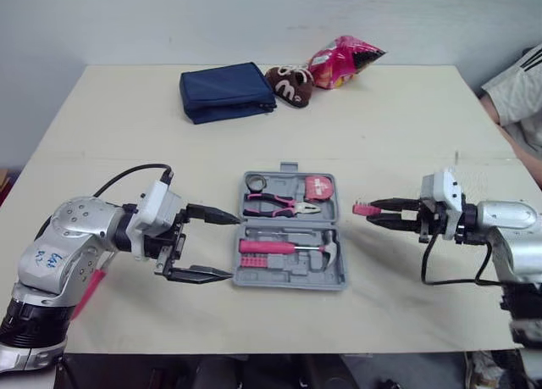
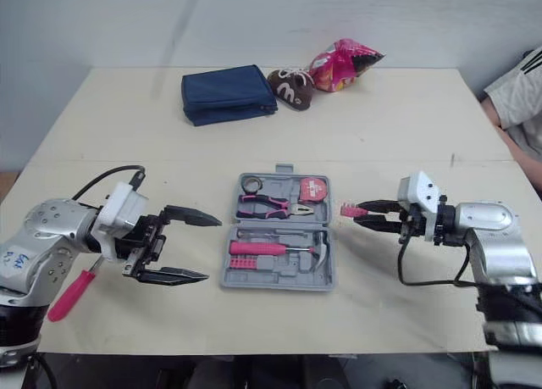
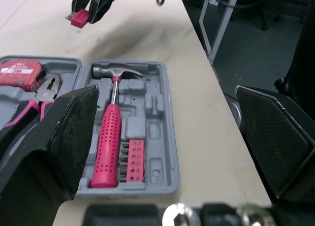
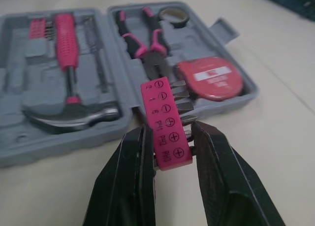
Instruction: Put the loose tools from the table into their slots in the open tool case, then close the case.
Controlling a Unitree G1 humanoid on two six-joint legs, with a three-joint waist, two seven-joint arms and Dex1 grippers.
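Bit holder [image 4: 165,125]: pink plastic strip with steel bits, printed slot and PH marks. My right pincer [image 1: 378,213] is clamped on it, one finger per side. It is in the air just off the right edge of the tool case [image 1: 279,279], on the tape measure [image 1: 318,186] side.

Case lies open and flat, mid-table. It's grey moulded plastic with shaped recesses. Seated in it:
- hammer [image 1: 288,247], pink dimpled grip, steel head
- pliers [image 1: 279,206], pink handles
- a small roll of tape [image 1: 257,183]
- a pink strip of bits [image 3: 133,159] beside the hammer grip

My left pincer [image 2: 212,249] is spread wide just beside the case's left edge, tips toward the case. The black finger pads [image 3: 74,132] have a fine grid texture.

A pink-handled screwdriver [image 2: 72,294] lies loose on the table [image 1: 381,135] under my left forearm, well apart from the case.

Table top is smooth, matte cream, with a plain pale wall [image 1: 254,16] behind. Metal frame legs [image 3: 216,24] stand on a dark floor past the table's near edge.

Along the far edge are a navy fabric pouch [image 1: 224,92], a small brown shoe [image 1: 290,84] and a crinkled pink snack bag [image 1: 343,63], all well apart from the case. At the far right corner there's a person's arm in a white sleeve [image 1: 517,92] with black stripes.
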